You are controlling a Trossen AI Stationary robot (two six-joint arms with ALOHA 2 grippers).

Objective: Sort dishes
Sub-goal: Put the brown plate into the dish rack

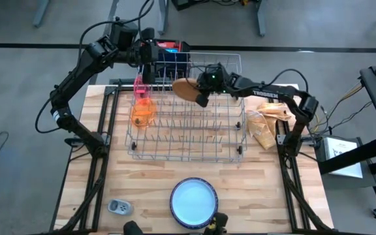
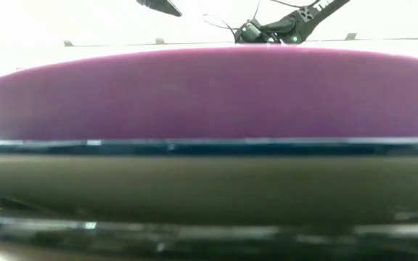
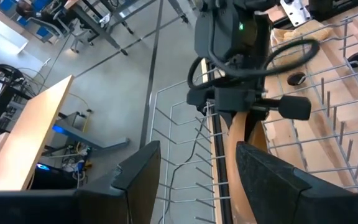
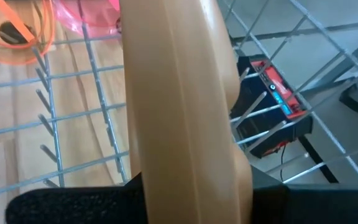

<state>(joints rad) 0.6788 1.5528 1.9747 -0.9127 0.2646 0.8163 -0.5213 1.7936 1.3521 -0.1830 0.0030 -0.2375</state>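
The brown plate point(image 1: 184, 88) is held on edge over the far end of the wire rack point(image 1: 187, 124), pinched at its rim by the jaws of the right gripper point(image 1: 203, 98); in the right wrist view the plate point(image 4: 179, 99) is seen upright above the tines. The orange cup point(image 1: 141, 112) and the pink cup point(image 1: 140, 87) are already lodged in the rack's left side, while a white plate with a blue speckled rim point(image 1: 193, 202) is left on the table point(image 1: 266, 189) near its front edge. For this step to go well, the plate should be kept vertical, lined up with a gap between two rows of tines, lowered until it is borne by the wires, and only then released. The left gripper point(image 1: 145, 55) is held beyond the rack's far left corner, its jaws spread and empty. The low view is almost wholly blocked by stacked plates point(image 2: 209, 94), purple uppermost, so the rack cannot be checked from there.
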